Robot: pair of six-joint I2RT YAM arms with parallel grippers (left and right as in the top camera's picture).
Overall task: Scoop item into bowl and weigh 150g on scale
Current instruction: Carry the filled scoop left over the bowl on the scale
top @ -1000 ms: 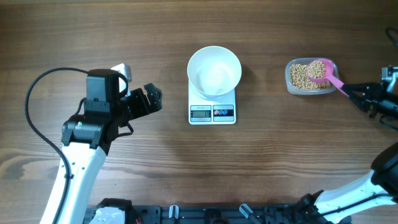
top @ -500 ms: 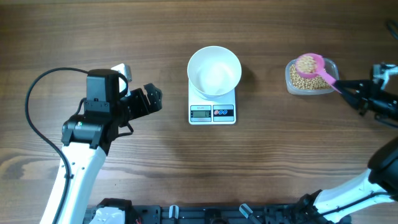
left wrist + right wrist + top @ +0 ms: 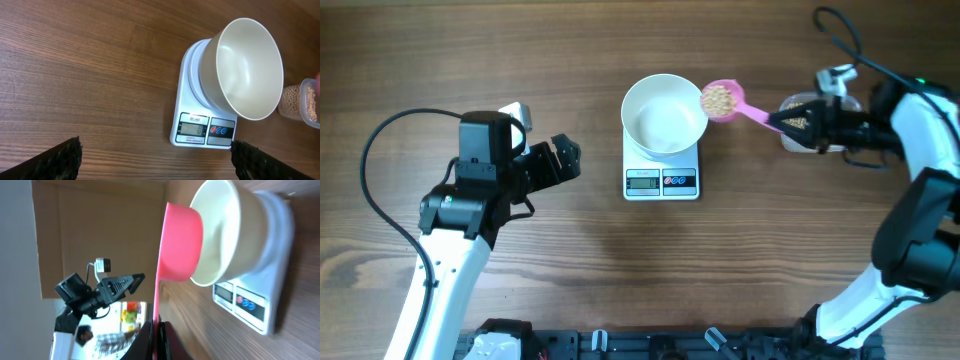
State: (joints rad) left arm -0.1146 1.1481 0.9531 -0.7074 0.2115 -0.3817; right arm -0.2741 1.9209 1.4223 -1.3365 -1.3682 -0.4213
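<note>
Your right end effector (image 3: 784,122) is clenched on the pink scoop (image 3: 738,103), its beans (image 3: 716,98) poised at the right rim of the bowl (image 3: 650,125) on the scale (image 3: 661,181). Move over the bowl's middle, then tip slowly. Your left end effector (image 3: 565,158) sits released, well to the left.

Our arms are white tubes with black joints. The left gripper (image 3: 568,158) is black, with ribbed fingers (image 3: 55,160). One black cable (image 3: 368,165) loops off the left arm (image 3: 445,280), and a second cable (image 3: 842,25) loops off the right arm (image 3: 925,115).
</note>
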